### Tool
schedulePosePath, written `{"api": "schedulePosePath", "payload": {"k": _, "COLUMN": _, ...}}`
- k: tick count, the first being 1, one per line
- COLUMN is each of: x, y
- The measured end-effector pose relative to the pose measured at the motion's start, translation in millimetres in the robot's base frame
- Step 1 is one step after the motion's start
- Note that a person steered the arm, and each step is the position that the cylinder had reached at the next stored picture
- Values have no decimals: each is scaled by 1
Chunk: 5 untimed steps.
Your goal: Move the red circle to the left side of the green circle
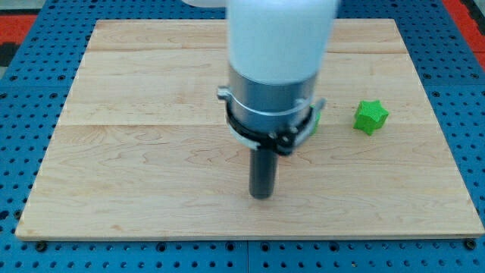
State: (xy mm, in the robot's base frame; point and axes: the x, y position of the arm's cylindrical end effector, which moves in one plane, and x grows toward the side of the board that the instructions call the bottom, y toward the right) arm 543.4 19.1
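My tip (261, 196) rests on the wooden board (136, 152), below the middle of the view. A green star-shaped block (370, 116) lies to the view's right. A sliver of another green block (316, 119) shows just past the arm's right edge; its shape cannot be made out. The tip is below and left of both green blocks, apart from them. No red circle shows; the arm's white and grey body (276, 68) hides the board's middle.
The board lies on a blue perforated table (30, 68). An orange-red patch shows at the view's top left corner (19, 19).
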Motion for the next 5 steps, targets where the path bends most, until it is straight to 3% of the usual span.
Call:
{"api": "schedulePosePath", "payload": {"k": 1, "x": -52, "y": 6}}
{"api": "schedulePosePath", "payload": {"k": 2, "x": -52, "y": 15}}
{"api": "schedulePosePath", "payload": {"k": 4, "x": -73, "y": -26}}
{"api": "schedulePosePath", "payload": {"k": 5, "x": -89, "y": 19}}
